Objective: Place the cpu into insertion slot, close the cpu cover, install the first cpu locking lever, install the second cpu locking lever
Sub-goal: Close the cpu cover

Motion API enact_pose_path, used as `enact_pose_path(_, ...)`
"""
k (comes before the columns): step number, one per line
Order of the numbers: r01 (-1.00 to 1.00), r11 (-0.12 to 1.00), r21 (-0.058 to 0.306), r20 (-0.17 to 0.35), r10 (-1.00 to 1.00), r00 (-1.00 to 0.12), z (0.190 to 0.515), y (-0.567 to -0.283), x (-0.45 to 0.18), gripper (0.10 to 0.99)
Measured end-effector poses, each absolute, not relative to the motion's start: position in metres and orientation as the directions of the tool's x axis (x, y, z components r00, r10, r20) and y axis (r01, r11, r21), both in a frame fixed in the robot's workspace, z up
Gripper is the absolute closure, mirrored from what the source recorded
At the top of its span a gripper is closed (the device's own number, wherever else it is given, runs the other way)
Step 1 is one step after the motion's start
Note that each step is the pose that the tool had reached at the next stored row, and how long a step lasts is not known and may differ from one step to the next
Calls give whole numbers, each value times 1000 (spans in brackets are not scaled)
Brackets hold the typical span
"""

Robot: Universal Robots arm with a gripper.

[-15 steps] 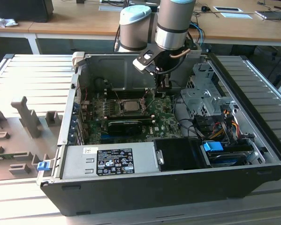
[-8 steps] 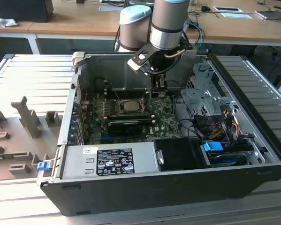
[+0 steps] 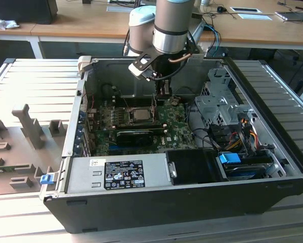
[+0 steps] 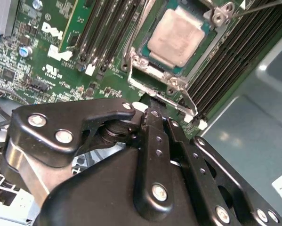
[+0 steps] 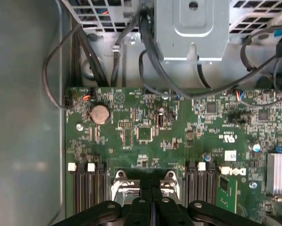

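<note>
Black jointed pincer (image 4: 152,104) clenched, fingers pressed together, tip at the metal rim of the square dark insertion slot (image 4: 132,62). Just beyond: small square pale silver-beige cpu (image 4: 178,36) seated in the slot. Thin silvery cpu cover (image 4: 200,59) stands raised open beside it. Green motherboard (image 5: 178,136) all round.

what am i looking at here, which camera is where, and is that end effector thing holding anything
A grey robot arm reaches into an open black computer case standing on a ribbed metal table. The exterior view watches from outside. Both wrist views come from cameras riding on the arm and look at the green motherboard. The black end effector is the arm's grasping part. Its fingers are shut with nothing seen between them, at the edge of the silvery metal cpu cover. The pale silver-beige square cpu already lies in the slot beside that raised cover.
</note>
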State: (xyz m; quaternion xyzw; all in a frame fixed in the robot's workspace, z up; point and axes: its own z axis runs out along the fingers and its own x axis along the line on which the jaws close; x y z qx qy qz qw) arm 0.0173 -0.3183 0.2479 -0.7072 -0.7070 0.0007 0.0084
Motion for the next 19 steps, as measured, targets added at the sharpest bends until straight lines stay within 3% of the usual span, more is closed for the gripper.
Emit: enact_pose_path(19,1000,22,6,11,1000,-22,236,-319,-24,980)
